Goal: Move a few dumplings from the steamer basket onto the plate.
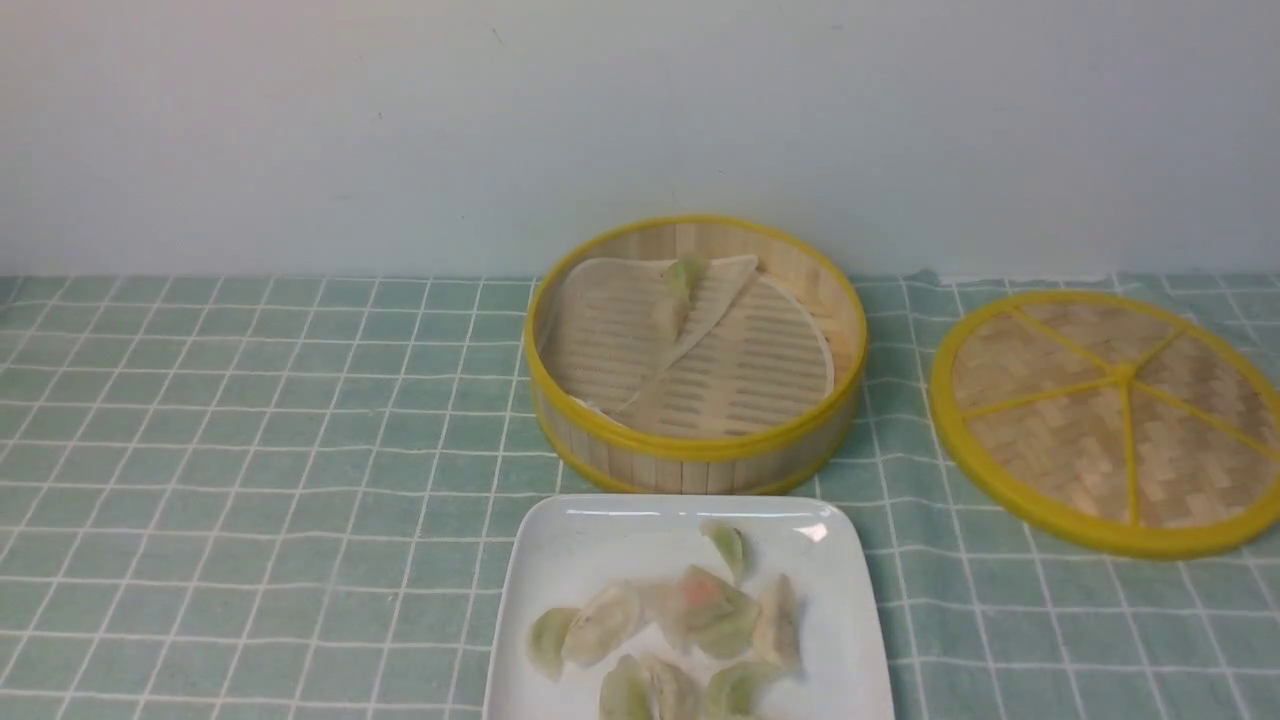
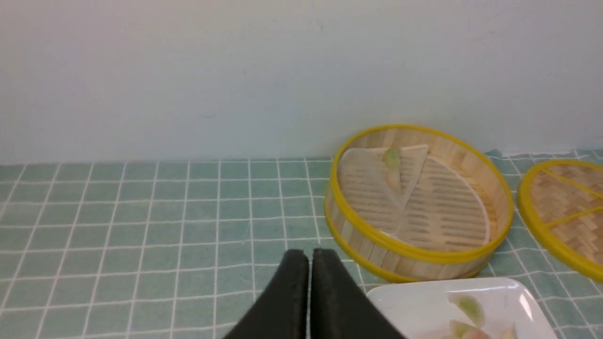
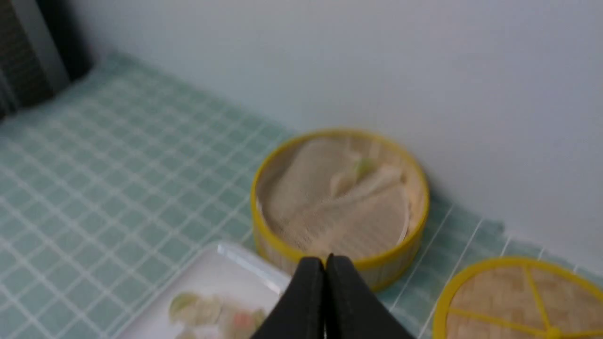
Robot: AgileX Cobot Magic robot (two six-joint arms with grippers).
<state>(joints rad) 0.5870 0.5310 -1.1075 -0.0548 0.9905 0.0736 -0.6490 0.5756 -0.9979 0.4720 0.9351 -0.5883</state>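
The steamer basket (image 1: 695, 450) stands at the table's middle back, its whitish liner (image 1: 620, 330) folded over, with one pale green dumpling (image 1: 680, 290) on the liner. The white square plate (image 1: 560, 560) lies just in front of it and holds several dumplings (image 1: 700, 620), one with a pinkish-orange centre. Neither gripper shows in the front view. In the left wrist view my left gripper (image 2: 309, 254) is shut and empty, above the cloth left of the plate (image 2: 414, 306) and basket (image 2: 419, 254). In the right wrist view my right gripper (image 3: 325, 260) is shut and empty, before the basket (image 3: 400, 263) and plate (image 3: 212, 273).
The flat woven yellow-rimmed lid (image 1: 1110, 415) lies on the cloth right of the basket. A green checked cloth (image 1: 250, 450) covers the table, and a pale wall (image 1: 400, 120) stands right behind the basket.
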